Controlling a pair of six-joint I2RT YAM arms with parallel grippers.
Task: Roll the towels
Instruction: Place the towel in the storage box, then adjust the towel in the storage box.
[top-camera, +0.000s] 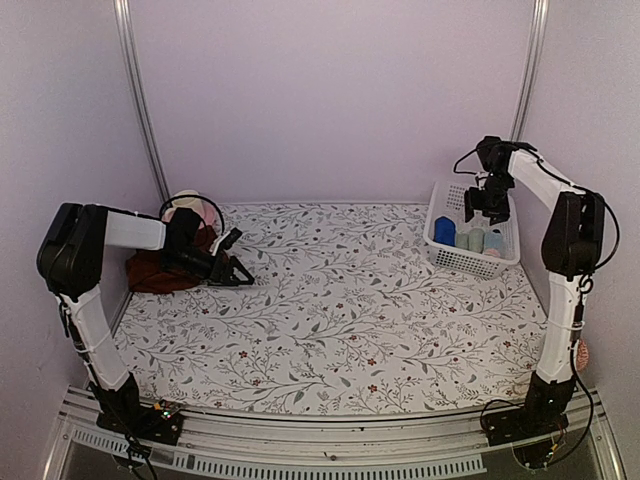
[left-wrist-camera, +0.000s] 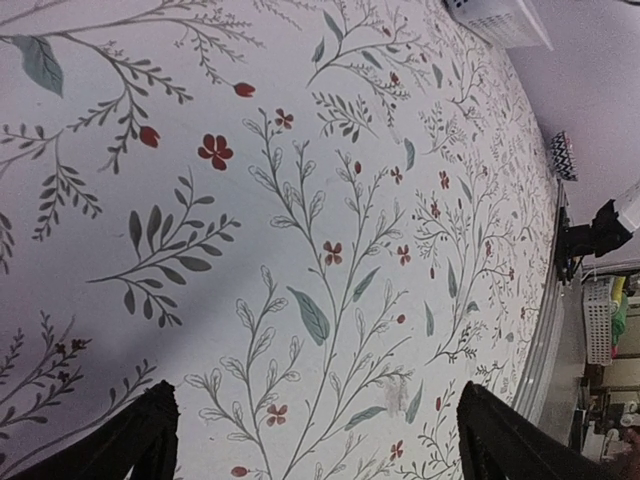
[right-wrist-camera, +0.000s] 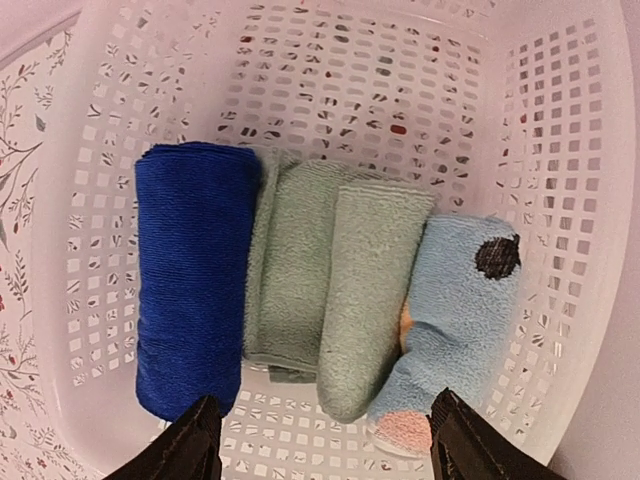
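The basket (top-camera: 468, 263) sits at the table's (top-camera: 340, 320) right rear — three rolled towels (right-wrist-camera: 340, 280) lie side by side inside. A loose towel (top-camera: 150, 272) lies far left.

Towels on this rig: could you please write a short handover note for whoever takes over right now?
Left gripper: open, empty, low over the floral covering, beside the maroon towel.
Right gripper: open, empty, above the white basket.
Light-blue towel: rolled, in the basket next to a green roll and a dark blue roll.
Maroon towel: crumpled heap at the table's far left.
Done: light-blue towel rolled and in the basket.
Left: roll the maroon towel.
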